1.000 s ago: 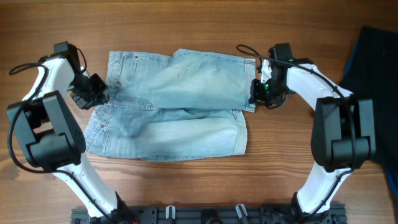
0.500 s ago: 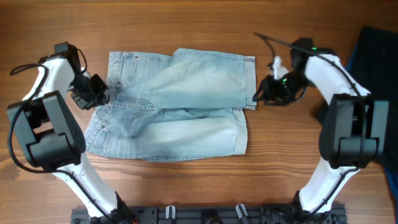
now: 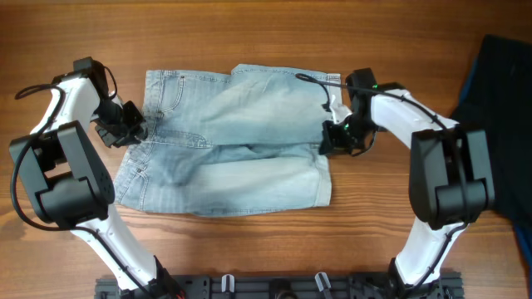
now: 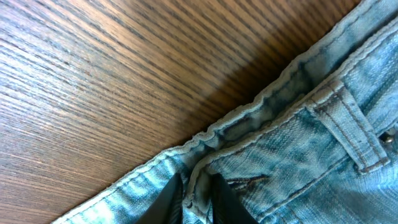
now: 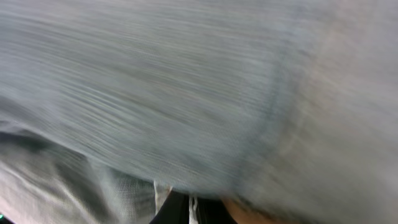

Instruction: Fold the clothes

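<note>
Denim shorts (image 3: 237, 158): spread mid-frame on the counter (image 3: 249, 33). Left tool (image 3: 135, 126): part open at waistband (image 4: 292, 93), left edge. Right tool (image 3: 329, 143): closed at leg hem (image 3: 336, 100), right edge; catch unconfirmed, view blurred. Hem is best lifted evenly before being carried across.

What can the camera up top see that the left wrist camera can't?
Only the top camera shows the whole shorts, the left hand at the waistband, the right hand at a leg hem, and a dark cloth far right. Only the left wrist camera shows, close up, a belt loop, the stitching, a metal rivet and its hand part open at the waistband edge. Both show blue denim on the wooden table.
</note>
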`<state>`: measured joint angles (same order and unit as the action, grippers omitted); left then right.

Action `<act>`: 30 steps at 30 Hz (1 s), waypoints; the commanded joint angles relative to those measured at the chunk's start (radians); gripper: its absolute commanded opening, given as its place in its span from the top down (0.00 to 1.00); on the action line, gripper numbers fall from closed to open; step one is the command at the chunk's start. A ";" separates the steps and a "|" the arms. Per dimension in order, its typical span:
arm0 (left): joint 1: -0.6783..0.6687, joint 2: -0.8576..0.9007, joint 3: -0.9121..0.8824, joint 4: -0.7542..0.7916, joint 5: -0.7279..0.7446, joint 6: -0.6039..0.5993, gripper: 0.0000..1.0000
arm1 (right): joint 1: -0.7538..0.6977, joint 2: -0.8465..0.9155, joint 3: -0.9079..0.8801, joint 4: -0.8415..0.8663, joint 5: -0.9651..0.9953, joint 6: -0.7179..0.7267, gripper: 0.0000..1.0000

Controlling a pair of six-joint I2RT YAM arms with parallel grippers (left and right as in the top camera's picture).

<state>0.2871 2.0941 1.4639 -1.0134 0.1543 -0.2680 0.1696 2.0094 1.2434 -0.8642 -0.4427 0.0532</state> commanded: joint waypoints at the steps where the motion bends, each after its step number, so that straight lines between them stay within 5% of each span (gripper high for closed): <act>1: -0.017 -0.014 -0.008 -0.013 0.013 0.026 0.83 | -0.048 -0.084 0.119 -0.134 0.303 0.058 0.96; 6: -0.017 -0.015 -0.008 -0.001 0.014 0.026 0.83 | -0.058 -0.220 0.150 -0.191 0.358 0.054 0.96; 9: -0.017 -0.015 -0.001 -0.003 0.014 0.027 0.84 | -0.058 -0.222 0.149 -0.169 0.392 0.055 0.87; 10: -0.015 -0.019 0.021 -0.026 0.013 0.037 0.83 | -0.059 -0.220 0.149 -0.162 0.433 0.075 0.47; 11: -0.014 -0.024 0.041 -0.047 0.014 0.053 0.83 | -0.063 -0.220 0.149 -0.158 0.462 0.109 0.34; 20: -0.048 -0.218 0.230 -0.386 0.040 0.077 0.77 | -0.158 -0.220 0.060 -0.246 0.174 0.038 0.30; 24: -0.055 -0.260 0.229 -0.526 0.039 0.074 0.86 | -0.158 -0.221 -0.028 -0.244 -0.051 -0.054 0.27; 30: -0.055 -0.359 0.203 -0.598 0.034 0.078 0.90 | -0.156 -0.286 -0.211 -0.257 -0.100 -0.078 0.27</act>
<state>0.2310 1.8259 1.6810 -1.5940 0.1848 -0.2028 0.0105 1.7813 1.1271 -1.1152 -0.4625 0.0120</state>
